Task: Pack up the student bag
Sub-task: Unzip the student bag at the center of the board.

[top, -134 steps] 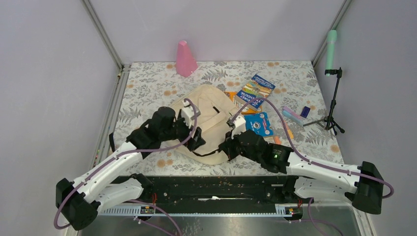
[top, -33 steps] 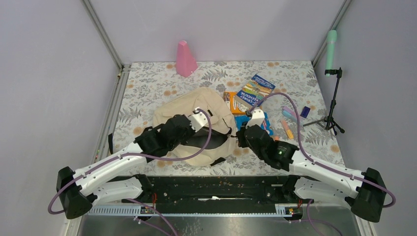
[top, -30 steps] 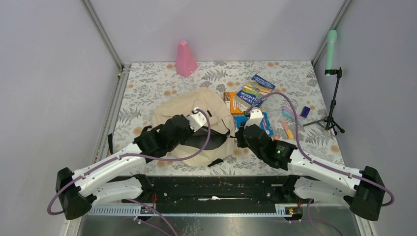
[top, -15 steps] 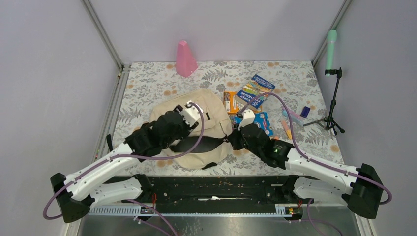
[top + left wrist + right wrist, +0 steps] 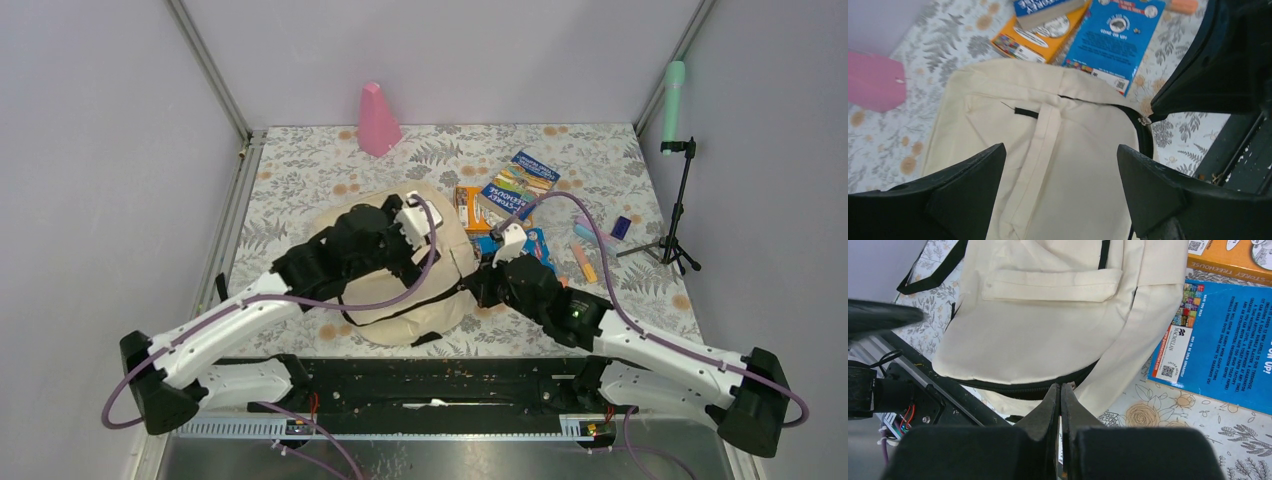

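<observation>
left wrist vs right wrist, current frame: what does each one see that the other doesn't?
Left wrist only: the pink cone on the table beyond the bag, and that the left gripper has its jaws wide apart above the fabric.
Right wrist only: a black strap trailing off the bag and the frame rail with wiring.
Both: the student bag, its dark zipper, the blue book, the orange book, and the right gripper, jaws shut at the zipper.

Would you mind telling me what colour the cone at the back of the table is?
The cone is pink, clearest in the top external view.
</observation>
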{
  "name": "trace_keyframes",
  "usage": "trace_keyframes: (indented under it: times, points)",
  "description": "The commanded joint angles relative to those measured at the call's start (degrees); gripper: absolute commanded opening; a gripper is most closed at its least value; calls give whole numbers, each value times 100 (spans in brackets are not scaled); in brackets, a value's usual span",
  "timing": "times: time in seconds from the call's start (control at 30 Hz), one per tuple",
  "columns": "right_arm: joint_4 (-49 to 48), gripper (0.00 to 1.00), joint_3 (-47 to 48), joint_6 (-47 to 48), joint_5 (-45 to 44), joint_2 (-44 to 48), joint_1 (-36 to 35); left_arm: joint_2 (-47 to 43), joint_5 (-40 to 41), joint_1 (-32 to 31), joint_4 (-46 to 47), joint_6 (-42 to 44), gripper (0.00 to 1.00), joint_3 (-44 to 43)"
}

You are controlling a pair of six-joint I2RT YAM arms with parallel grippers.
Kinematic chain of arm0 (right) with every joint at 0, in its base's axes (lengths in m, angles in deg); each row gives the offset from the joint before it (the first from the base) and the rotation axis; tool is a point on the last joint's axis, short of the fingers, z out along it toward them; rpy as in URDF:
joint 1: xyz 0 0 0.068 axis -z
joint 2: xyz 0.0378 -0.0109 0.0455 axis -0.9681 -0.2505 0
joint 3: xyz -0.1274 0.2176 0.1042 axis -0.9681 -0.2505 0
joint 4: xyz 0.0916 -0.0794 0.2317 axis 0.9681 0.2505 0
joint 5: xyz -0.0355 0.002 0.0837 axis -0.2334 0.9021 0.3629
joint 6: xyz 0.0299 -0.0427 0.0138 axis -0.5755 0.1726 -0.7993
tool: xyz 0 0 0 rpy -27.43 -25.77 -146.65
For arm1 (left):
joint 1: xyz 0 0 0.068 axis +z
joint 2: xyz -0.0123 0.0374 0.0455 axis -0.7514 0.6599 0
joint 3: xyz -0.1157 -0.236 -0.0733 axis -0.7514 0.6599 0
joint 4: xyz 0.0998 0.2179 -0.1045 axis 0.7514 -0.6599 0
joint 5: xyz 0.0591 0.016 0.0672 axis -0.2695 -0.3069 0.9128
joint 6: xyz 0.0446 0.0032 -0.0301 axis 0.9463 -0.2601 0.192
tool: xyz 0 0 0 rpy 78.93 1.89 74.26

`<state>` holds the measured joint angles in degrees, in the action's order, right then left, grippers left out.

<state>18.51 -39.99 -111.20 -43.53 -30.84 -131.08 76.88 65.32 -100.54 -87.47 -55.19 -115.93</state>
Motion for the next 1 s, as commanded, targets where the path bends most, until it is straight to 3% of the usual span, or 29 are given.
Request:
trace_keyframes:
  times: [0.0, 0.2, 0.43, 0.73, 0.97]
  points:
    - [-50, 0, -168, -62, -196, 411, 30, 385, -501, 22, 203, -44, 86, 53]
    - [18, 0, -239, -51, -244, 567, 31, 1029, -744, 86, -60, -101, 68, -24]
    - [28, 0, -250, -69, -278, 517, 30, 1398, -1923, 128, 202, -606, 72, 80]
    - [91, 0, -264, -74, -336, 573, 31, 2106, -2098, 128, -146, -827, 57, -269]
    - [94, 0, -265, -73, -366, 572, 31, 2110, -2246, 129, -37, -992, 54, -157]
